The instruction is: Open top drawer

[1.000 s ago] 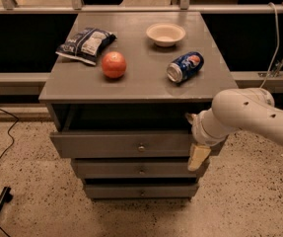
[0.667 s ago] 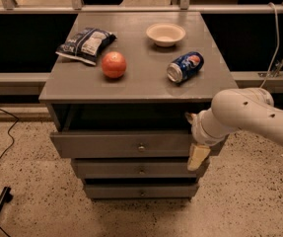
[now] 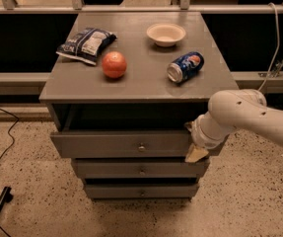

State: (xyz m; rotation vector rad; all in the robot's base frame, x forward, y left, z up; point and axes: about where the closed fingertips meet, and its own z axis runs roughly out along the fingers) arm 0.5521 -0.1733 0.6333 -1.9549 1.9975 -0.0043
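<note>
The top drawer [image 3: 121, 143] is the widest grey front of three, with a small round metal knob [image 3: 141, 147] at its centre. It stands pulled out a little from the grey cabinet, with a dark gap above it. My gripper [image 3: 194, 147] is at the drawer's right end, at the front corner; one cream fingertip [image 3: 196, 154] shows below the white wrist. The white arm [image 3: 249, 117] comes in from the right and hides the rest of the gripper.
On the cabinet top [image 3: 141, 68] lie a dark chip bag [image 3: 86, 44], an orange fruit [image 3: 114, 64], a blue soda can [image 3: 185, 66] on its side and a cream bowl [image 3: 165, 34]. Two narrower drawers [image 3: 141, 170] sit below. A black cable [image 3: 3, 137] crosses the speckled floor at left.
</note>
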